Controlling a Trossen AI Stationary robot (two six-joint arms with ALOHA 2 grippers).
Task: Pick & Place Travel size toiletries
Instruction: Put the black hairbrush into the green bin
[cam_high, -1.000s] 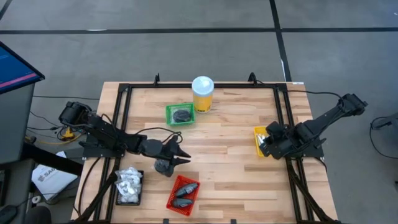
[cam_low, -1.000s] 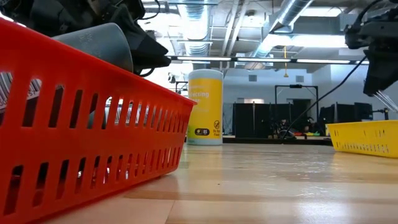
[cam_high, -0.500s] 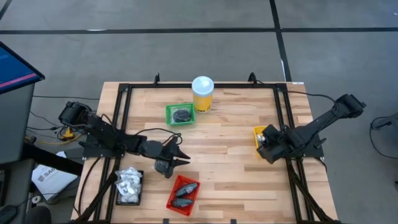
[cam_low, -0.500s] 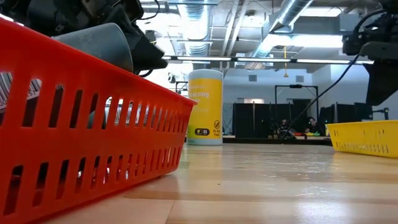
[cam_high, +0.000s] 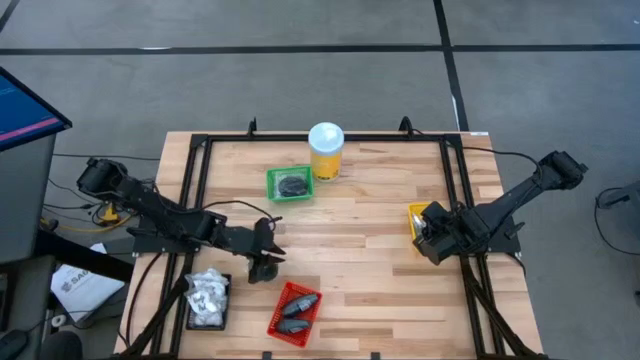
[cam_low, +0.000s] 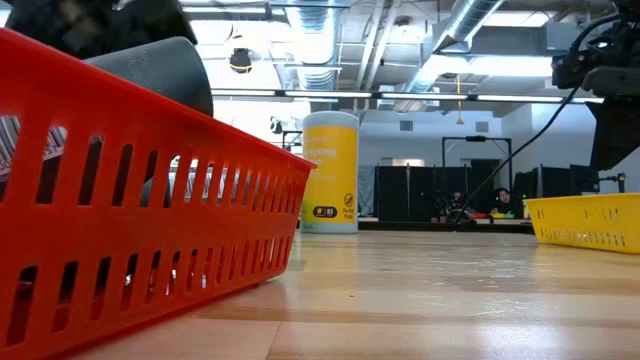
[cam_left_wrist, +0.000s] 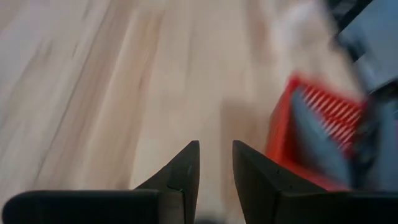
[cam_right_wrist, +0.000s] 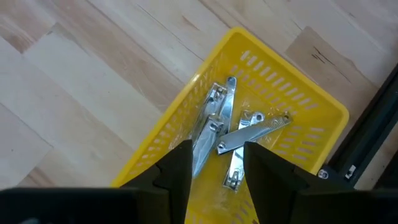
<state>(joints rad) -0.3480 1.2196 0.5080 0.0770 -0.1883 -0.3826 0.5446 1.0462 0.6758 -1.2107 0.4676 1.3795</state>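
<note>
My left gripper (cam_high: 272, 240) (cam_left_wrist: 216, 146) hovers over bare wood, left of the table's middle and just beyond the red tray (cam_high: 295, 310) (cam_left_wrist: 311, 140). It is open by a narrow gap with nothing between the fingers. Dark grey toiletries (cam_high: 298, 302) (cam_low: 150, 70) lie in that tray. My right gripper (cam_high: 428, 232) (cam_right_wrist: 217, 152) is open above the yellow tray (cam_high: 418, 222) (cam_right_wrist: 292, 93), in which silvery clippers (cam_right_wrist: 233, 134) lie flat. A dark puck (cam_high: 292, 184) sits in the green tray (cam_high: 272, 184), and white sachets (cam_high: 207, 295) fill the black tray (cam_high: 190, 318).
A tall yellow jar with a white lid (cam_high: 326, 150) (cam_low: 330, 170) stands near the far edge. A dark grey round thing (cam_high: 262, 268) lies beside my left gripper; whether it is a puck or part of the arm I cannot tell. A black frame rail (cam_high: 320, 138) borders the table.
My left arm has drawn back toward the table's left edge, and its gripper has moved left in the low view above the red tray. My right gripper has shifted a little over the yellow tray.
</note>
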